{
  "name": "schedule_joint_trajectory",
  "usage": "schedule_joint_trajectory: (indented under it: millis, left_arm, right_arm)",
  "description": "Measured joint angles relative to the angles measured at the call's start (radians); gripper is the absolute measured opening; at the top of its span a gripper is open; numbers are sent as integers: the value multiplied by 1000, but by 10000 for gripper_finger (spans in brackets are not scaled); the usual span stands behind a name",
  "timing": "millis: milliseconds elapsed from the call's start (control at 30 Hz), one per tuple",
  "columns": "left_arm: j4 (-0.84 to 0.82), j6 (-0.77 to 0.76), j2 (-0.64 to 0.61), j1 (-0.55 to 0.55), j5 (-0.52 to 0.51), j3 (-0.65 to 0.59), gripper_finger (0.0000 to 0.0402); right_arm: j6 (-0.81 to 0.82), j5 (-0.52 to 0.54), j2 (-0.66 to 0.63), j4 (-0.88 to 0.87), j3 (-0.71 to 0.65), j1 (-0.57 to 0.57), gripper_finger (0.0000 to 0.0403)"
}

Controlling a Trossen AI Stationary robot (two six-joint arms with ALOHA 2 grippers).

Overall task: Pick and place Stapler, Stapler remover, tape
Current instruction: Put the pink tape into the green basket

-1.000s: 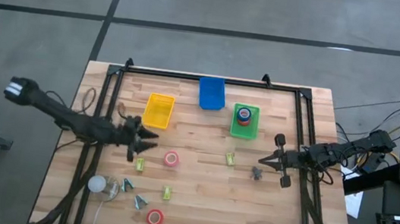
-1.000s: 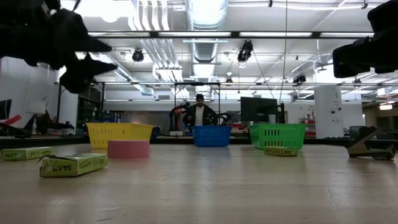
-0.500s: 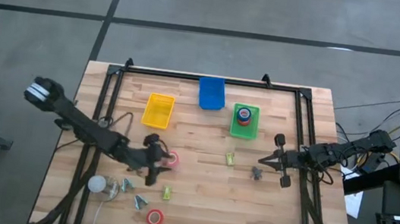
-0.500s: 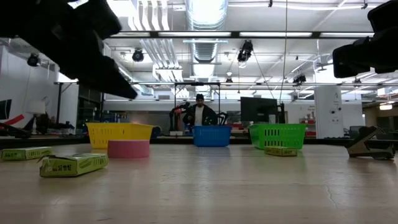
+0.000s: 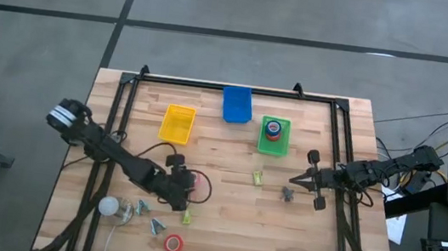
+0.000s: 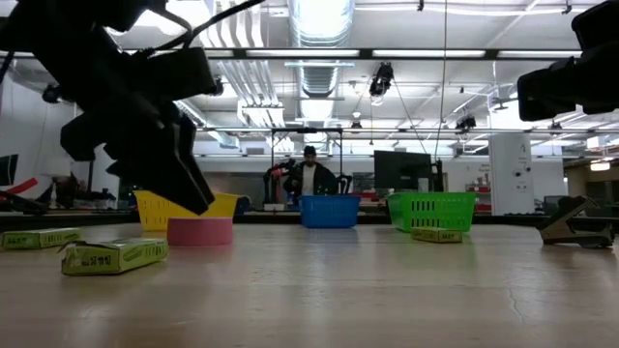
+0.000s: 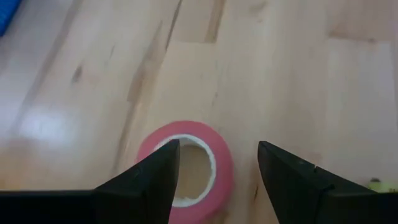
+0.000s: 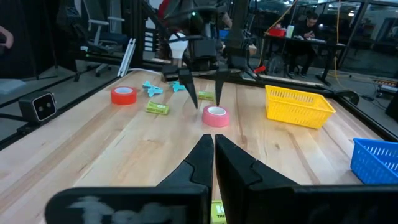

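A red tape roll (image 7: 186,163) lies flat on the table near its middle (image 5: 193,178). My left gripper (image 7: 217,149) is open and points down just above it; one finger stands over the roll's pale core and the other outside its rim. It touches nothing (image 8: 207,99). A second red roll (image 5: 174,243) lies near the front edge. A red and a blue roll (image 5: 273,130) sit in the green tray (image 5: 274,146). My right gripper (image 8: 213,149) is shut and empty at the table's right (image 5: 292,183), beside a dark staple remover (image 5: 287,193).
A yellow tray (image 5: 178,123) and a blue tray (image 5: 237,104) stand at the back. Small green staplers (image 5: 258,178) (image 5: 187,216), teal staple removers (image 5: 158,225) and a white round thing (image 5: 109,206) lie at the front left. A person sits in the room beyond (image 6: 309,174).
My left gripper has gone toward the table's right and near edges and come down, from beside the yellow tray to just above the red tape roll, staying open. The roll has not moved.
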Motion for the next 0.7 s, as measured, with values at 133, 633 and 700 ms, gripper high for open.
schedule_joint_trajectory:
  millis: [133,633,700]
  left_arm:
    - [1,-32,22,0,34,0,220]
    - [-1,-47,65,16,21,-2,137]
    - [-1,-41,62,16,23,-2,108]
  right_arm:
    - [0,0,0,0,0,0,13]
    - [0,0,-1,0,0,0,13]
    - [0,0,-1,0,0,0,13]
